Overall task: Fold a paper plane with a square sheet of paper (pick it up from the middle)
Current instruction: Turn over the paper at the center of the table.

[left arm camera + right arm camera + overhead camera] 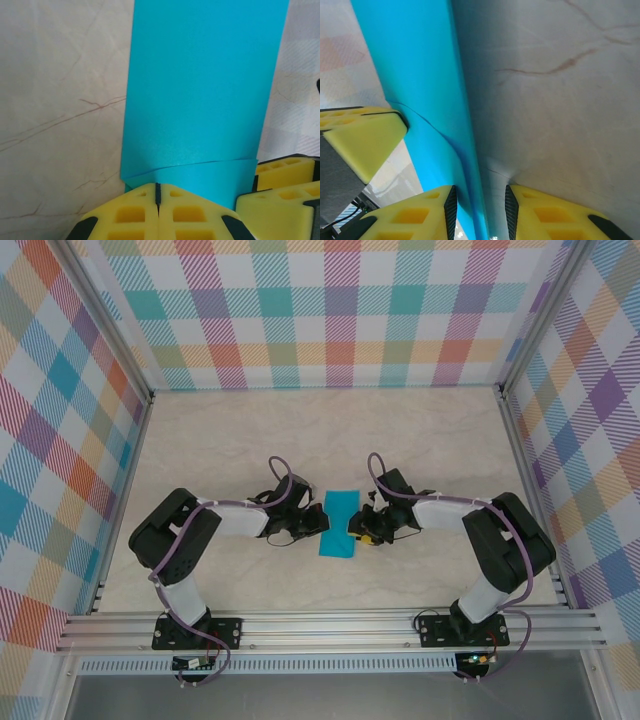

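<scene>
The teal-blue sheet of paper (pixel 340 523) lies flat on the marble tabletop, folded into a long narrow rectangle, between my two grippers. In the left wrist view the sheet (pixel 200 90) shows a loose upper layer whose edge curves across its near end. My left gripper (pixel 318 522) is shut, its yellow tips (pixel 158 192) resting at the sheet's near edge. My right gripper (pixel 360 530) stands open at the opposite long side. The sheet's raised edge (pixel 415 75) runs into the gap between the right gripper's (pixel 480 200) jaws, close to one pad.
Aluminium rails (pixel 330 625) run along the near edge, by the arm bases. Checked cloth walls (pixel 330 310) close the back and both sides. Bare marble (pixel 330 440) stretches beyond the sheet. The two grippers sit very close together: the right one's pads (pixel 285 175) show in the left wrist view.
</scene>
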